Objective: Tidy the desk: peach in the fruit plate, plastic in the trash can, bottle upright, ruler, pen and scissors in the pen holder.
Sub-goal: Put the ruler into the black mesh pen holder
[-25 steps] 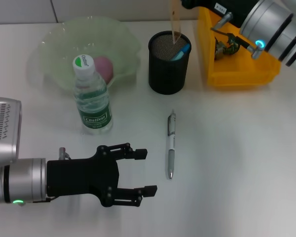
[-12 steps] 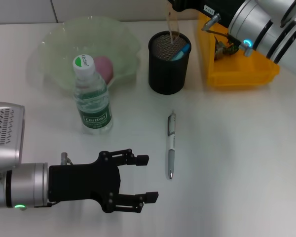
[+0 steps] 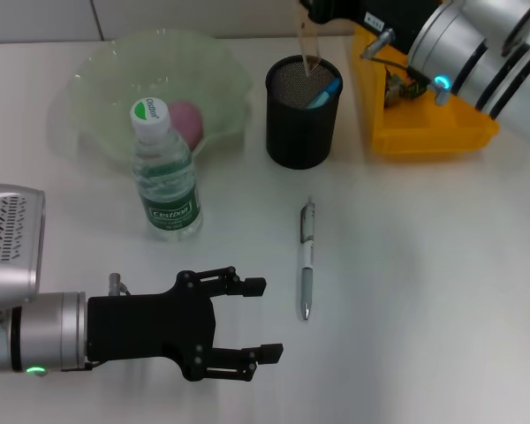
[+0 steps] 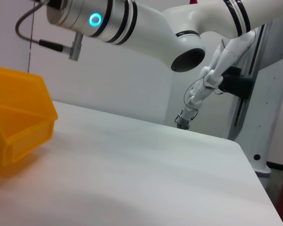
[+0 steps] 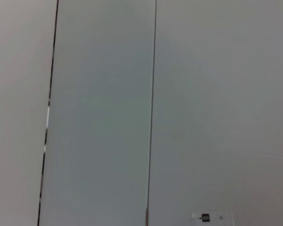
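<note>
Two black fingers spread wide on the left gripper (image 3: 263, 320), low over the desk beside the pen (image 3: 306, 259). Further back, the bottle (image 3: 163, 174) stands upright. Farthest, the right gripper (image 3: 322, 11) holds the ruler (image 3: 310, 44) in the pen holder (image 3: 303, 110).

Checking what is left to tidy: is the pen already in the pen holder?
No, the pen lies flat on the desk, in front of the pen holder.

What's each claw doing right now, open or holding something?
Left claw: open, empty, low over the table near the pen.
Right claw: mostly out of view above the pen holder, holding the ruler.
</note>
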Available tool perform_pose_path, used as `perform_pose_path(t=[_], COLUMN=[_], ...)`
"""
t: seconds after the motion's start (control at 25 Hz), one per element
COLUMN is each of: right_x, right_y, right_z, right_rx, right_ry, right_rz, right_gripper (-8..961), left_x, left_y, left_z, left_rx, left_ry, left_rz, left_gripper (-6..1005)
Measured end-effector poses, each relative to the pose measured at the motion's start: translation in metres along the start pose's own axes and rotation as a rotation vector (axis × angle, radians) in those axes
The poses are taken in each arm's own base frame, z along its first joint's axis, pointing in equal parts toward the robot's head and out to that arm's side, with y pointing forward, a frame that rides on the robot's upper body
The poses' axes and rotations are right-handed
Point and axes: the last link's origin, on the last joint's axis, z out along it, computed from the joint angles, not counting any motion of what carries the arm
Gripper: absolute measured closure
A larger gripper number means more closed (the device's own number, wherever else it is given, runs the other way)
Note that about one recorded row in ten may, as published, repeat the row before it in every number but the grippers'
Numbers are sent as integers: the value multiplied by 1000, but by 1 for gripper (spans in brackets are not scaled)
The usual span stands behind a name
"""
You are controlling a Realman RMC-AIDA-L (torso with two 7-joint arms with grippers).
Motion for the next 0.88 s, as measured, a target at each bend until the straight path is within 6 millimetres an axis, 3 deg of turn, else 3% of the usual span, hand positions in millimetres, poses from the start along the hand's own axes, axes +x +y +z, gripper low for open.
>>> perform_pose_path(t=[0.88], right_x=[2], right_y=[3], right_z=[3], right_rx=[-12], right_ry=[16], right_rz=[-39], right_gripper=[564], left_x=[-1], left_y=[1], left_z=[0], left_rx=[0], left_ry=[0], left_rz=[-4], left_gripper=[167])
